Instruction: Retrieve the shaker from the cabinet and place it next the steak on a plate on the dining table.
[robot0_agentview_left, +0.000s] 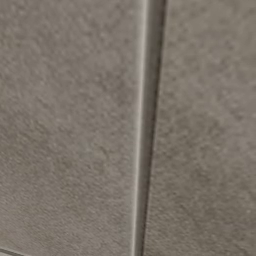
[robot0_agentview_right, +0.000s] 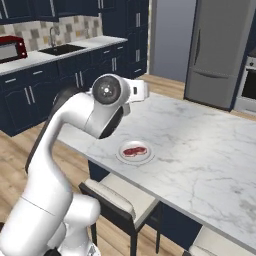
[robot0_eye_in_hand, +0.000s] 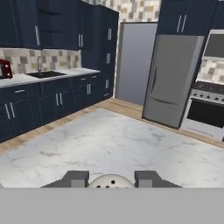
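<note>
The tool (robot0_eye_in_hand: 111, 178) is clenched on the shaker (robot0_eye_in_hand: 111, 182), whose dotted pale cap shows between the two fingertips, above the marble desk (robot0_agentview_right: 200, 150). On that desk, near its edge by the chair (robot0_agentview_right: 117, 200), a plate (robot0_agentview_right: 135, 152) carries the steak (robot0_agentview_right: 135, 150). Beyond the desk stands the grey fridge (robot0_eye_in_hand: 170, 78).

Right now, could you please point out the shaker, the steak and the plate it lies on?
shaker (robot0_eye_in_hand: 110, 182): hand view, its pale perforated cap between the fingertips.
steak (robot0_agentview_right: 135, 150): right base view, middle of the red meat.
plate (robot0_agentview_right: 121, 154): right base view, bare white rim left of the steak.
</note>
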